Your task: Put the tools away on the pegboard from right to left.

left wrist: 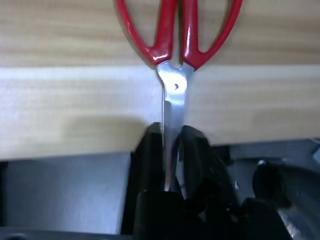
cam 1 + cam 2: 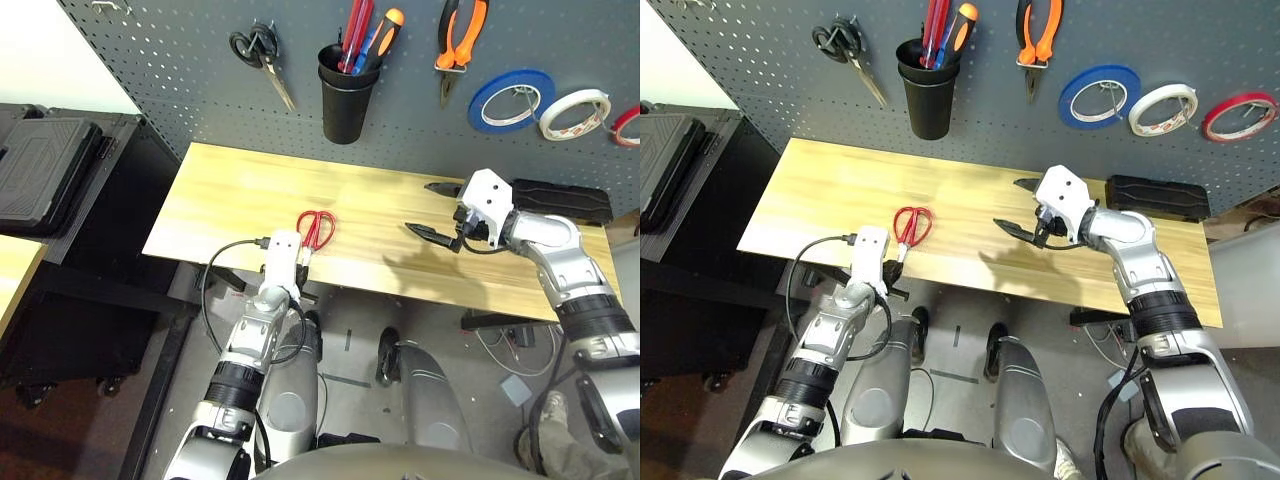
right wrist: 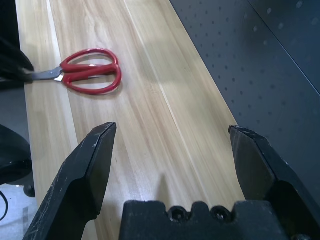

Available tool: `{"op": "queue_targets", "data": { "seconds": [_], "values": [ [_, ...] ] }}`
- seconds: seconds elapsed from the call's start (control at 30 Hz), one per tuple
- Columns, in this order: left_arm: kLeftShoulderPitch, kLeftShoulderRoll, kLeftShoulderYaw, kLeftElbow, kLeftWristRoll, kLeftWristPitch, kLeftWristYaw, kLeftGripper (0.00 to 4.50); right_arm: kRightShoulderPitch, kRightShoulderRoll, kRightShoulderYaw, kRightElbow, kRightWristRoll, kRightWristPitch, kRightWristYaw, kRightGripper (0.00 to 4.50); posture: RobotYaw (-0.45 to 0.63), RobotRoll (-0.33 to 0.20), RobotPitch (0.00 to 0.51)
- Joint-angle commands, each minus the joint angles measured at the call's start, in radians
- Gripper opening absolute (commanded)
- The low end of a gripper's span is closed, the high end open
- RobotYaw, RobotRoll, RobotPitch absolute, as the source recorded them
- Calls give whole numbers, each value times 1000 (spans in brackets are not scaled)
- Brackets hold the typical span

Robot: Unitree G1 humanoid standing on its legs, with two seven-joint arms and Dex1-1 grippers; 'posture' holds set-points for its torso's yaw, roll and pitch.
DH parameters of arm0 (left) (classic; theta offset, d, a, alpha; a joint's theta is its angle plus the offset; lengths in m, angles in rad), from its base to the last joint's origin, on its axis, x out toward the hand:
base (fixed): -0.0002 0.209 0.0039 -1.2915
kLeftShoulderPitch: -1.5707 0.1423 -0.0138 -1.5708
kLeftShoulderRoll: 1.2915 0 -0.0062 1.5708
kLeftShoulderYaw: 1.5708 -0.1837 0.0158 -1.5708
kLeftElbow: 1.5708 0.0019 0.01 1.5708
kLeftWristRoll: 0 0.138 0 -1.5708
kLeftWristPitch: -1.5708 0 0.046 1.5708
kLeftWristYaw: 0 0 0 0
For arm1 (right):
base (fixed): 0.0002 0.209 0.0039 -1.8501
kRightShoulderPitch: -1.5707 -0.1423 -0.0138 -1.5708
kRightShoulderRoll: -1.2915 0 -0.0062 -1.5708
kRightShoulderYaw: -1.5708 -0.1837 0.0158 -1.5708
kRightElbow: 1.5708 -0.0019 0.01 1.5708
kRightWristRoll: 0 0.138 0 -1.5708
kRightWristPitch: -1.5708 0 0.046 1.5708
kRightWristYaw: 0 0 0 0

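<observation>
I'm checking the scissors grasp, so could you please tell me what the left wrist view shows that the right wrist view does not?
Left wrist view only: a close view of the left gripper's jaws, slightly open around the blades of the red scissors at the table's near edge, with the floor below.

Right wrist view only: the right gripper with its jaws wide open and empty above the table, and the pegboard beside it.

Both: the red scissors lying on the wooden table, handles resting on the wood.
</observation>
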Motion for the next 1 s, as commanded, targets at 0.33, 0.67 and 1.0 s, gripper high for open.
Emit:
{"op": "queue_targets", "data": {
  "seconds": [0.33,0.67,1.0],
  "values": [
    [-48,46,75,-200,-69,162,-47,4485,31,1,6,-29,51,-2,97,4500,311,0,299],
    [-235,23,105,113,-55,21,0,4485,84,-26,59,-93,17,36,155,4500,307,0,298],
    [-418,16,96,538,-12,-237,69,4485,106,-14,78,-127,1,60,112,4500,277,0,296]
  ]
}}
